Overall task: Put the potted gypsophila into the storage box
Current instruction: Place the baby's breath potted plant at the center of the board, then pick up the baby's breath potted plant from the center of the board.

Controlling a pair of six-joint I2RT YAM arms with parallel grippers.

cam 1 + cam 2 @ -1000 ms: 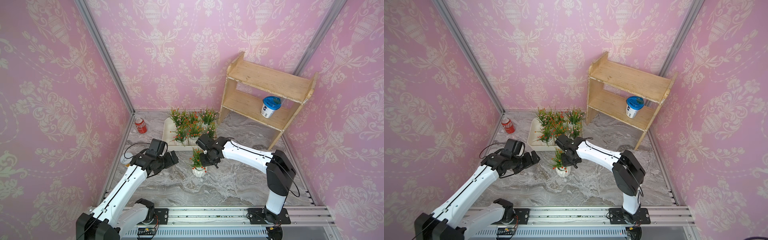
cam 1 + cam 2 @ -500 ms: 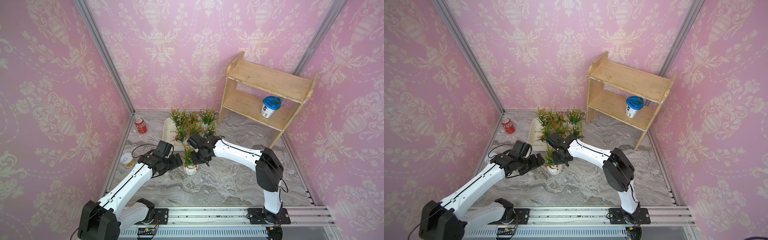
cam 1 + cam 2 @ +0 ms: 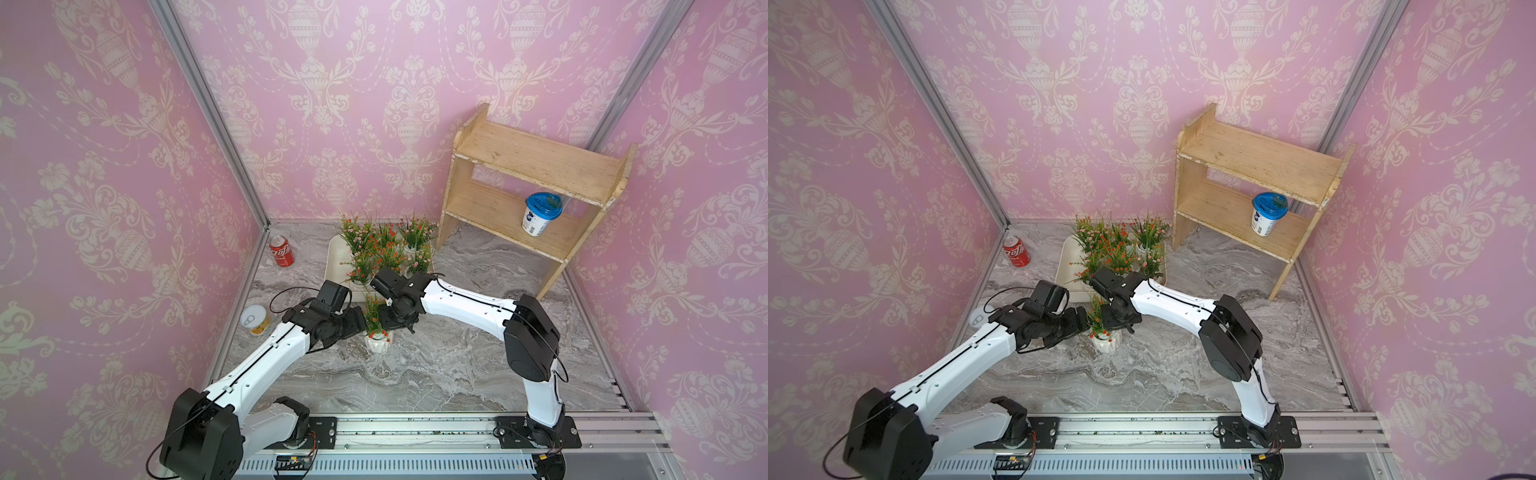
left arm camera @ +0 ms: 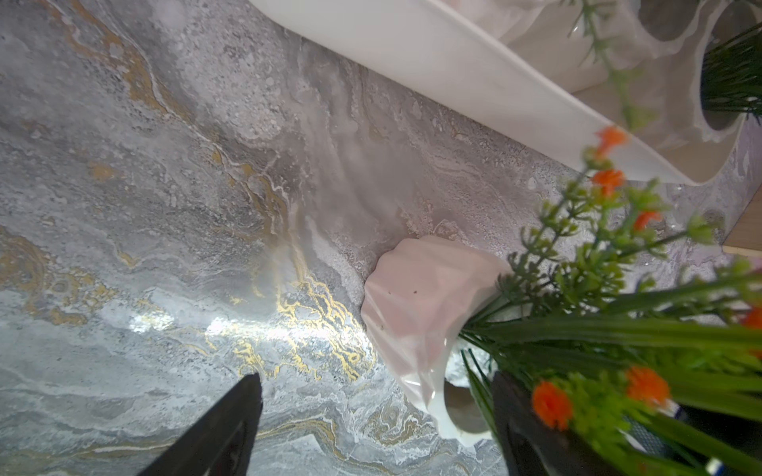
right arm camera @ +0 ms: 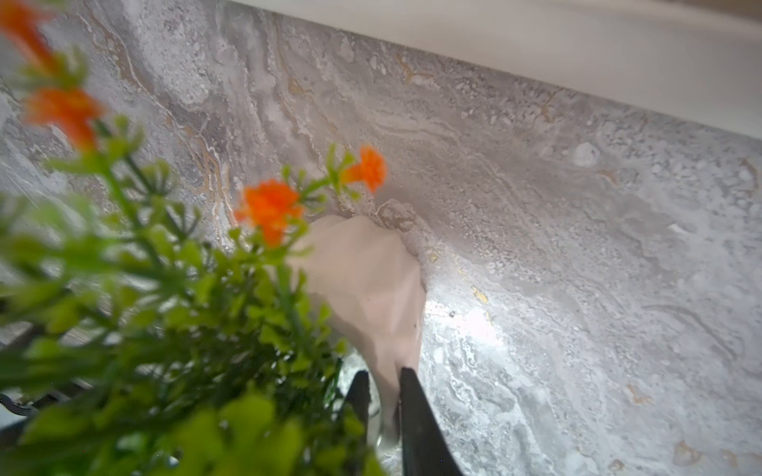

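A: Top views: carries the potted gypsophila [image 3: 378,343] toward the left arm since a second ago; brings the left gripper [image 3: 361,324] in beside it.
B: Stands upright on the table [image 3: 1183,365], just short of the storage box [image 3: 1068,266], between both grippers.
A: Left wrist: gapes wide, empty, flanking it.
B: Right wrist: straddles the rim with the right gripper [image 5: 383,395], jaws narrow; pinching or freed, cannot tell.

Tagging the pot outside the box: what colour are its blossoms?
Orange blossoms on that potted gypsophila; sharpest in right wrist view.
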